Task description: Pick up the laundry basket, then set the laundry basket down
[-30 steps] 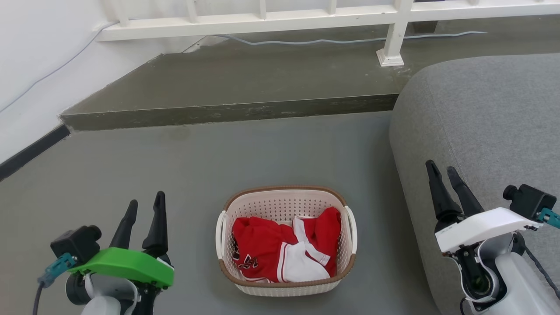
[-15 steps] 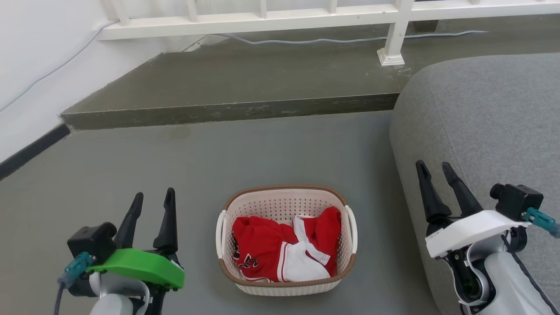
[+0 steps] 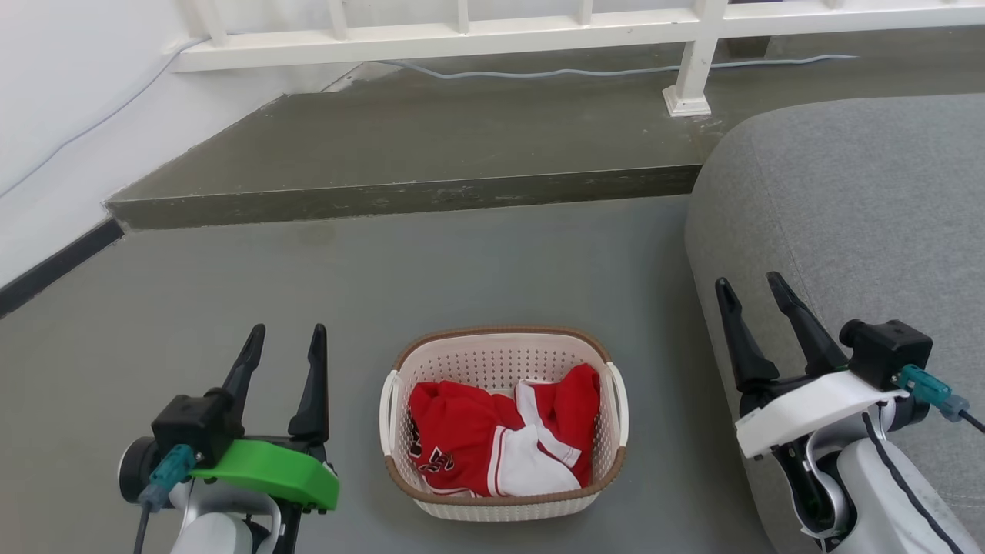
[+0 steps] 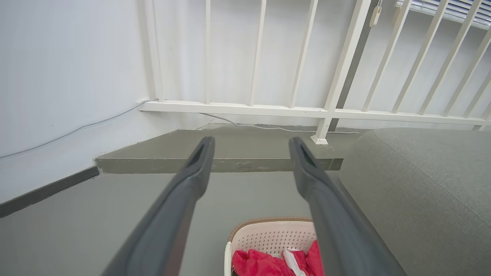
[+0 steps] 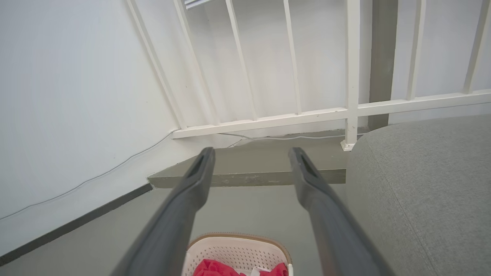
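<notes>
The left gripper (image 4: 251,143) has its two dark fingers spread apart over grey floor (image 4: 96,214). Low between them, the laundry basket (image 4: 268,235) holds red clothing (image 4: 257,265), just beside a grey sofa (image 4: 422,191).

A white slatted railing (image 4: 268,110) and cream perforated basket (image 5: 238,251) are shared by both low, forward-facing wrist views; the grey floor (image 3: 462,261) is viewed downward from the head.

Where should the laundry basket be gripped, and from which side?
Probably the two white side handles: left gripper on the left handle, right gripper on the right handle, each from its own outer side. The laundry basket sits upright, handles exposed.
</notes>
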